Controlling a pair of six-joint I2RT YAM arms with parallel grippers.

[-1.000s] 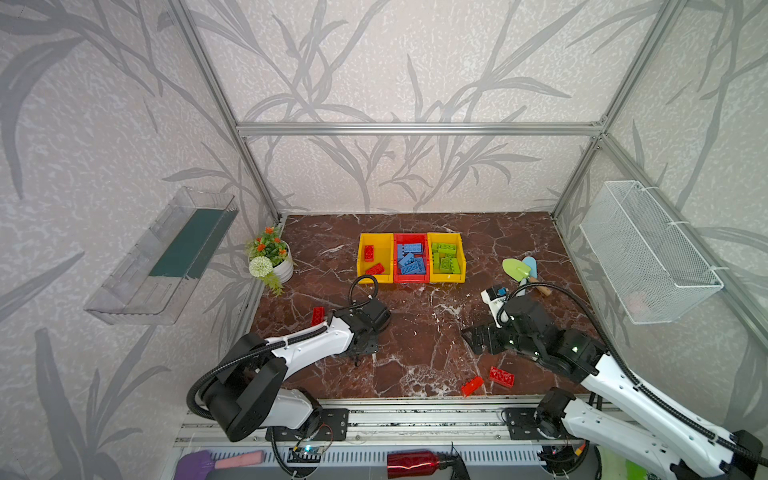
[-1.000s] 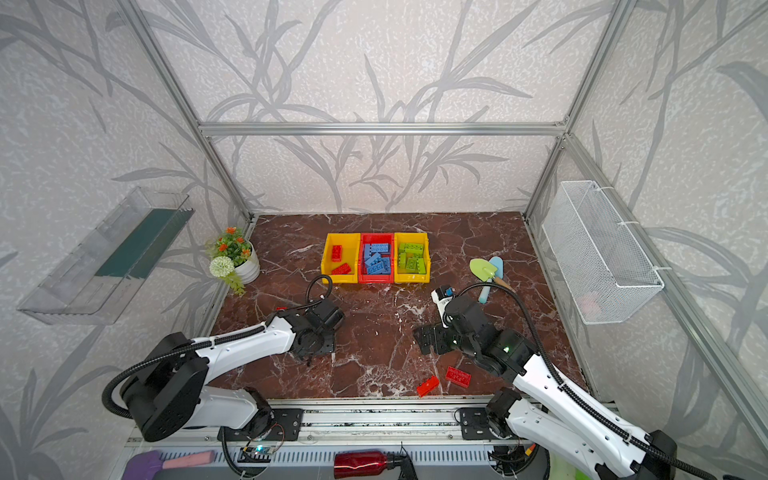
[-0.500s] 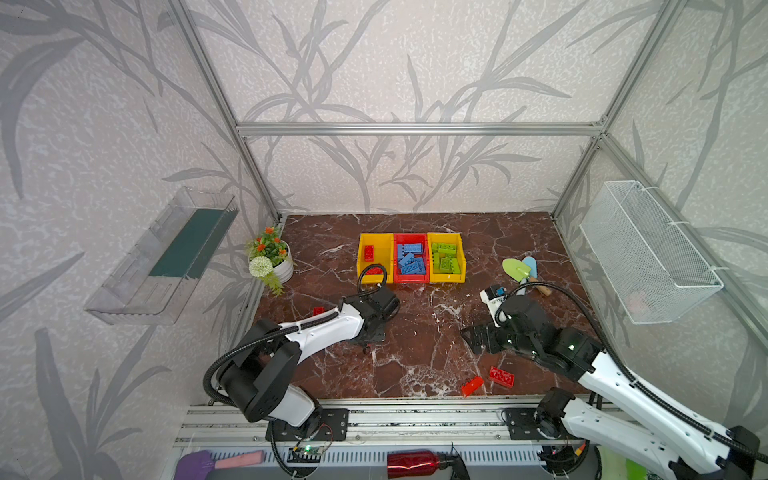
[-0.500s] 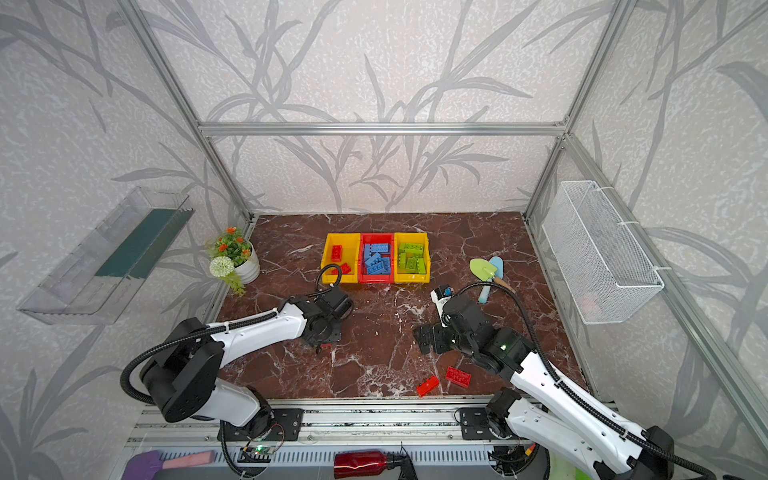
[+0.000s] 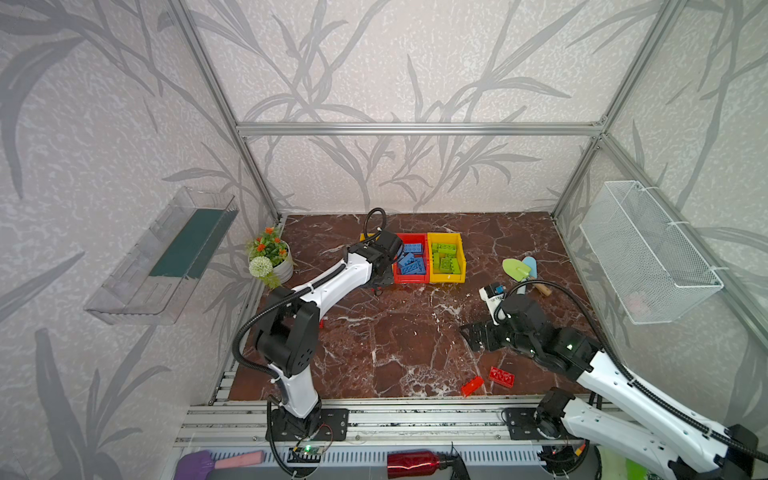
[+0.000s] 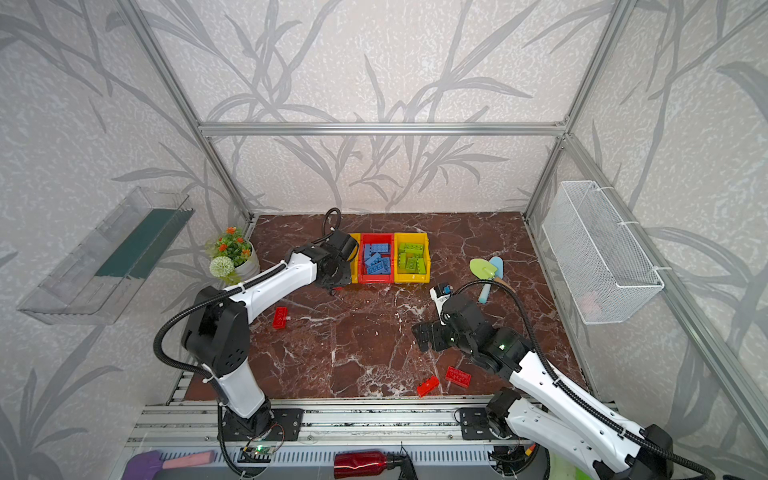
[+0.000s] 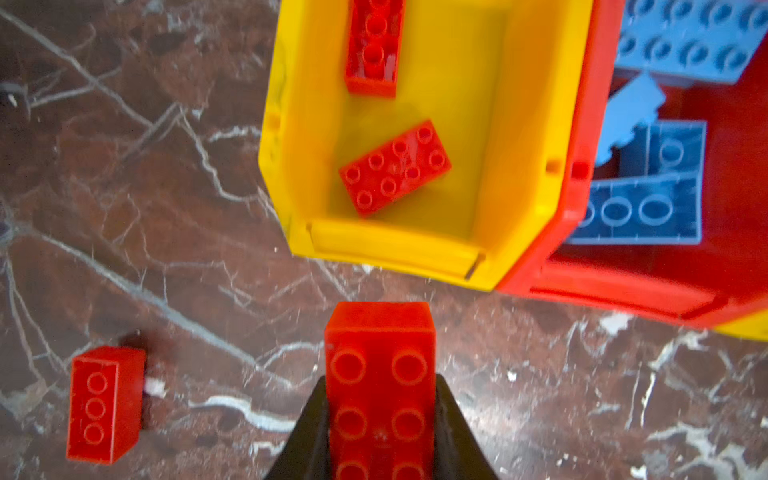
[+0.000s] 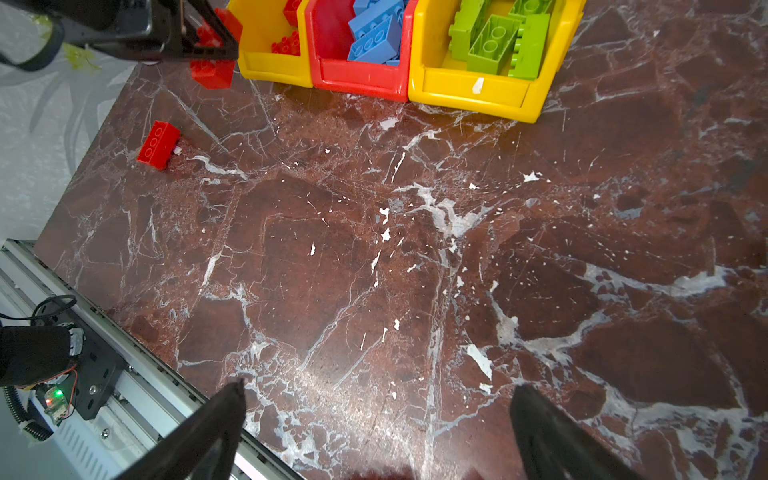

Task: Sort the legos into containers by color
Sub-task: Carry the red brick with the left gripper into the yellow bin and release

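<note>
The left arm stretches far forward. The left gripper is closed, and its two black fingers press the sides of a red brick. The right arm is bent low and points toward the middle. The right gripper holds its fingers wide apart, with nothing between them.

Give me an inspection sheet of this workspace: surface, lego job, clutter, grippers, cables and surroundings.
Surface: red-brown marble tabletop, white veins and flecks.
Job's things: left yellow bin holds red bricks, red bin blue bricks, right yellow bin green bricks; loose red brick at left, front red bricks near the front edge.
Clutter: flower pot, toy shovels.
Grippers: left gripper shut on held red brick before the left yellow bin; right gripper open, empty.
Cables: black hoses, one each side.
Surroundings: clear tray on left wall, wire basket on right wall.
</note>
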